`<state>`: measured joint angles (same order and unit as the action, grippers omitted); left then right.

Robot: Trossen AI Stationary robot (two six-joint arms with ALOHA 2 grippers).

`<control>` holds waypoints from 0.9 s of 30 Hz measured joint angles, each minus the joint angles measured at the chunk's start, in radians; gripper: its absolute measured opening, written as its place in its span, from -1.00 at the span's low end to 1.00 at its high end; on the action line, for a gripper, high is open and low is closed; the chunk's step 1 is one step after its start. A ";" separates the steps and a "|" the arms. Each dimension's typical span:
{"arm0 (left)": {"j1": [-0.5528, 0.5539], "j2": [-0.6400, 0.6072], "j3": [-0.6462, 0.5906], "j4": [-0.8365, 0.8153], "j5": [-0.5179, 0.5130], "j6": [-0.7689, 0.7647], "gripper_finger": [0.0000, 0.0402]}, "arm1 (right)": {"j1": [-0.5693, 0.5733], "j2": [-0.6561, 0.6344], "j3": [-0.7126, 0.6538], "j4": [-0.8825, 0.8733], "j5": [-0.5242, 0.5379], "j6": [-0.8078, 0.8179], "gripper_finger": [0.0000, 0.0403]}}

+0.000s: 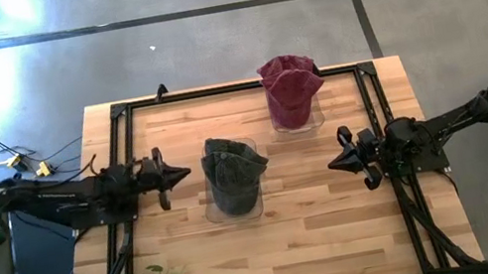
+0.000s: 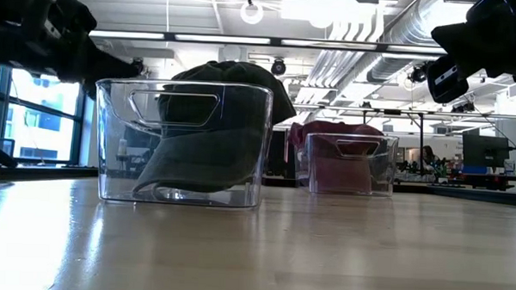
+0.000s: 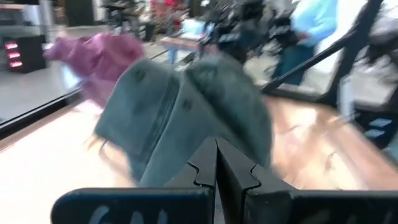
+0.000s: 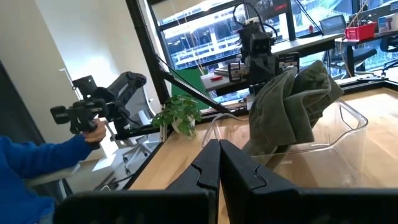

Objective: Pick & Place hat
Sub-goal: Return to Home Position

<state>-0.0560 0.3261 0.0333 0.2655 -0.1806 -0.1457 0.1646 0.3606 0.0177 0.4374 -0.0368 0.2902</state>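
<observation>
Black cap (image 1: 232, 167): dark, soft and creased, no marking legible. It sits inside the clear bin (image 1: 211, 209) near the centre of the table (image 1: 343, 240). In the low view the cap (image 2: 216, 118) stands on end: the curved brim edge is down near the bin floor, and the crown bulges above the rim and leans toward the far side. Its long axis is therefore roughly vertical. Which way the brim faces in plan cannot be determined.

Left gripper (image 1: 182, 173): at 9 o'clock of the bin, just beside it and clear of the wall. In its wrist view the gripper (image 3: 216, 146) has its jaws closed flush, with nothing between them.

Right gripper (image 1: 334, 162): at 3 o'clock of the bin, set further off. Here too the gripper (image 4: 219, 144) has its jaws pressed together, empty.

Maroon cap (image 1: 291, 88): in a second clear bin (image 1: 279, 129) at 1 o'clock of the first, apart from it.
</observation>
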 joint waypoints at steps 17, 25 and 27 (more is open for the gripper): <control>-0.265 -0.295 0.004 -0.260 -0.182 0.087 -1.00 | 0.000 0.000 0.000 -0.012 -0.001 -0.010 -0.98; -0.265 -0.320 0.031 -0.345 -0.247 0.055 -1.00 | 0.000 -0.007 0.000 -0.008 0.002 -0.057 -0.99; -0.265 -0.319 0.026 -0.335 -0.232 0.045 -1.00 | 0.000 -0.008 0.000 -0.008 0.003 -0.074 -0.99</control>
<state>-0.3214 0.0074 0.0594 -0.0692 -0.4127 -0.1010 0.1646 0.3526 0.0177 0.4289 -0.0334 0.2166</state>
